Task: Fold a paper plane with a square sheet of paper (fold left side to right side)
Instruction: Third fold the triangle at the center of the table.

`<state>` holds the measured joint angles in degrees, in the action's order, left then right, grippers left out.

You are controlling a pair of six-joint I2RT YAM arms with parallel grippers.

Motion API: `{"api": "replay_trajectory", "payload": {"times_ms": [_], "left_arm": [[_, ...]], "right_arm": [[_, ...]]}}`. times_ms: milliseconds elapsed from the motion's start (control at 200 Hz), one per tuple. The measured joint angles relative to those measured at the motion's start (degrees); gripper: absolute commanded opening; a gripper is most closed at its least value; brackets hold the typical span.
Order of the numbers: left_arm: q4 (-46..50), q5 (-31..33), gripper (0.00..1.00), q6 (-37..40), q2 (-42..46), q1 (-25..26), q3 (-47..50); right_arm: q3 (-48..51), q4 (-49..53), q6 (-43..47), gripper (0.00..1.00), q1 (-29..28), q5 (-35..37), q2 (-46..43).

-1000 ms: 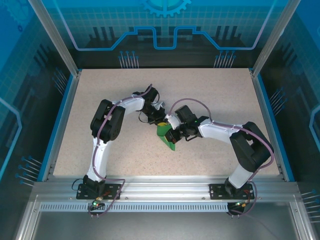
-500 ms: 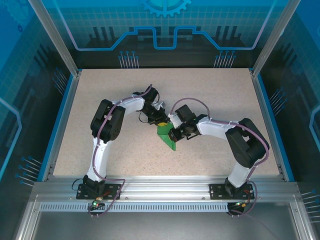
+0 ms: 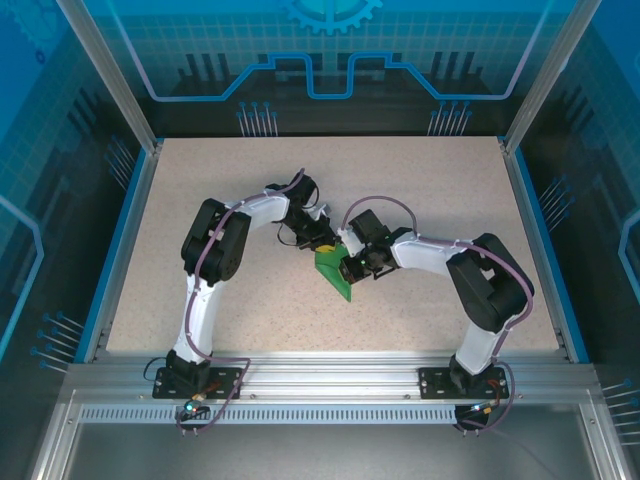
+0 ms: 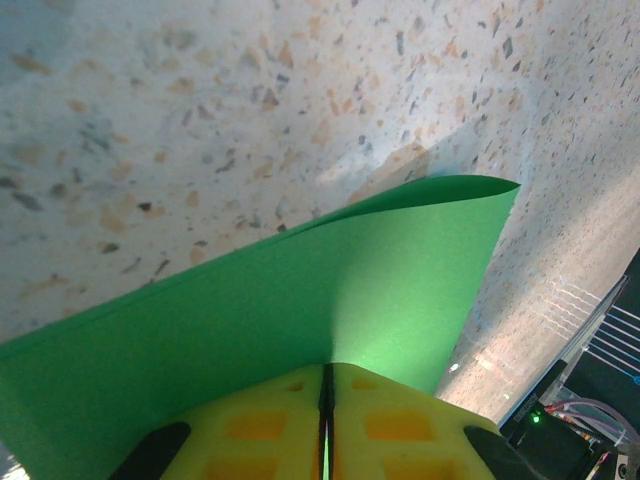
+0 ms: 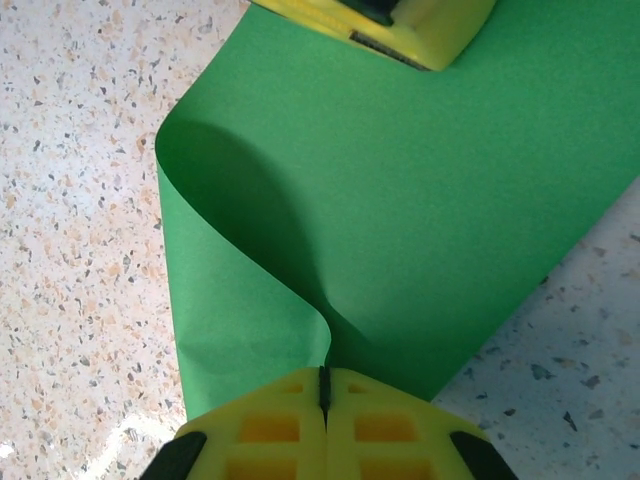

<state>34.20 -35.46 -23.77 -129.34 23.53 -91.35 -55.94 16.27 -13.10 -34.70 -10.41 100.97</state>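
The bright green sheet of paper (image 3: 332, 270) lies mid-table between both arms, bent over on itself in a soft curl. In the left wrist view my left gripper (image 4: 326, 372) is shut on the sheet (image 4: 330, 290), whose far corner lifts off the table. My right gripper (image 5: 323, 372) is shut on a raised edge of the paper (image 5: 420, 200), which curls up from the flat part. The left gripper's yellow fingers (image 5: 420, 25) show at the top of the right wrist view. From above, the left gripper (image 3: 322, 246) and right gripper (image 3: 344, 266) meet at the paper.
The speckled tabletop (image 3: 430, 190) stretches around the paper on all sides. Blue side rails (image 3: 125, 240) and an aluminium frame (image 3: 330, 375) at the near edge bound the table.
The right arm's elbow has swung slightly left and its gripper has shifted a little away from the left gripper, bending the paper more. The left arm has held still.
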Motion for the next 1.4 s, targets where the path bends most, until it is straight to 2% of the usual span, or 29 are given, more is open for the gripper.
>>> {"api": "replay_trajectory", "payload": {"times_ms": [520,1401], "left_arm": [[0.02,0.0,0.11,0.02,-0.04,0.02,-0.02],[0.04,0.0,0.11,0.2,-0.07,0.13,-0.11]], "right_arm": [[-0.46,0.44,-1.09,0.02,0.26,2.47,0.55],[-1.92,0.79,-1.9,0.03,0.26,2.45,2.47]]}}
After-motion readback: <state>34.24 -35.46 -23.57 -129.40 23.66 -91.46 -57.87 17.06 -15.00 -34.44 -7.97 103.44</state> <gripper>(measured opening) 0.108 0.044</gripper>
